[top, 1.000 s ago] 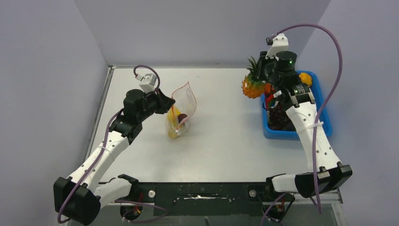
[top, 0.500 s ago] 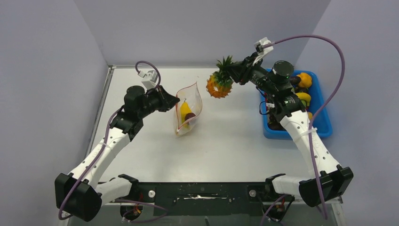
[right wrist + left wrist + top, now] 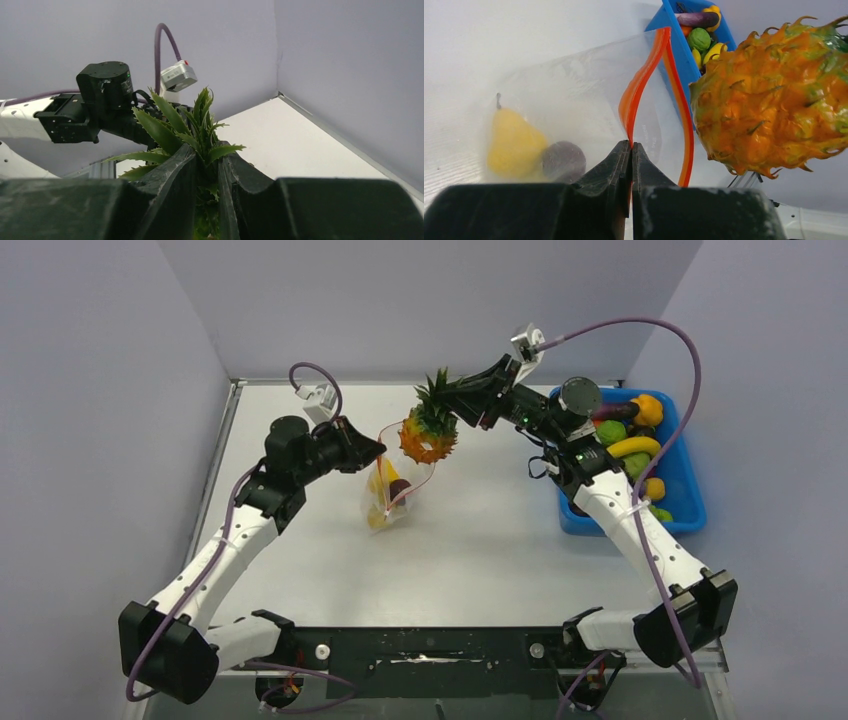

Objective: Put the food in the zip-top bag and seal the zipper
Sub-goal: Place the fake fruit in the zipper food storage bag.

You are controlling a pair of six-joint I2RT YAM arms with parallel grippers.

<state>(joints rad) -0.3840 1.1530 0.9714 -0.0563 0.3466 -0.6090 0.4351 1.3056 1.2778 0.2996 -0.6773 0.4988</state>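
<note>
The clear zip-top bag hangs open mid-table with a yellow piece and a purple piece inside. My left gripper is shut on the bag's near lip at the red zipper and holds the mouth open. My right gripper is shut on the green crown of the orange pineapple, which hangs just above the bag's mouth. In the left wrist view the pineapple sits right beside the far red lip.
A blue bin at the right holds several toy foods: a banana, green and orange pieces, a purple one. Grey walls close the back and sides. The left arm's wrist shows beyond the crown in the right wrist view.
My right arm has carried the pineapple left from the bin to just above the bag's mouth. My left gripper has kept its hold on the lip; the bag shifted slightly.
</note>
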